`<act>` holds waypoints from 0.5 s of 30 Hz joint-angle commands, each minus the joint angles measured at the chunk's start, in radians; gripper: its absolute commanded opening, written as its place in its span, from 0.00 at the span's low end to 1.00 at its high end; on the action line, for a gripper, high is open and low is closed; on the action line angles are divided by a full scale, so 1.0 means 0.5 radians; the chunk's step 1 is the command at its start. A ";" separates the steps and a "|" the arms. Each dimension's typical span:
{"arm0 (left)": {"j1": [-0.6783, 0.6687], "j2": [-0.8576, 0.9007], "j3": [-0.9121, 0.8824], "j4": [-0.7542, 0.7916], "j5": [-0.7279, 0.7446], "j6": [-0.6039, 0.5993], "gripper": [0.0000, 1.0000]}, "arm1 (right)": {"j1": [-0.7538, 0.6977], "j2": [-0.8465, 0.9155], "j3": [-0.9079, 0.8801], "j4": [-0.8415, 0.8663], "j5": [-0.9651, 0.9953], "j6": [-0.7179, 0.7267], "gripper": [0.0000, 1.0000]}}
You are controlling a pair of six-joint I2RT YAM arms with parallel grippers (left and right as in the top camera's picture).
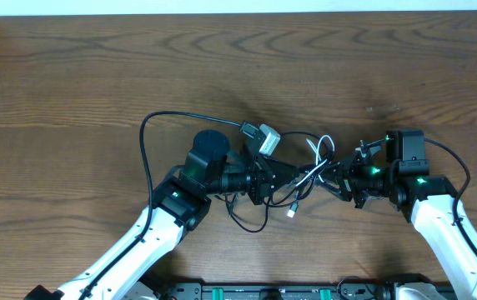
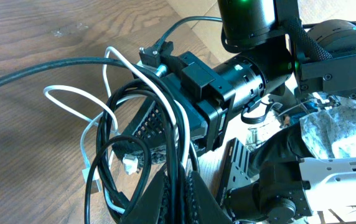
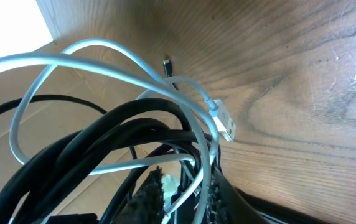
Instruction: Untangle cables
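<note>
Bunching near the middle of the table point(image 1: 97, 75), the cables point(image 1: 312, 169) made a knot of black strands and one white loop whose crossings could not be sorted out from overhead. The left gripper point(image 2: 179, 194) had its jaws pressed together on several black strands and a white one, their tips cut off by the frame edge. Blurred black loops covered most of the right gripper point(image 3: 181, 198), so whether its jaws pinched the bundle could not be told.

White arms point(image 1: 130, 250), black joints point(image 1: 209, 157), green lights point(image 1: 374, 172)
</note>
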 commanded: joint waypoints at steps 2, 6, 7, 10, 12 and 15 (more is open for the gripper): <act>-0.008 -0.009 0.016 0.022 0.055 -0.016 0.08 | 0.011 -0.024 0.010 0.005 -0.077 -0.015 0.30; -0.008 -0.009 0.014 -0.030 0.019 0.045 0.08 | 0.009 -0.024 0.010 0.014 -0.105 -0.015 0.30; -0.008 -0.009 0.014 -0.055 -0.002 0.044 0.08 | 0.009 -0.024 0.010 0.014 -0.105 -0.015 0.30; -0.008 -0.009 0.014 -0.084 -0.006 0.044 0.08 | 0.009 -0.024 0.010 0.020 -0.105 -0.015 0.29; -0.008 -0.009 0.014 -0.091 -0.006 0.044 0.08 | 0.009 -0.024 0.010 0.021 -0.117 -0.014 0.30; -0.008 -0.009 0.014 -0.090 -0.006 0.044 0.08 | 0.009 -0.024 0.010 0.021 -0.119 -0.014 0.29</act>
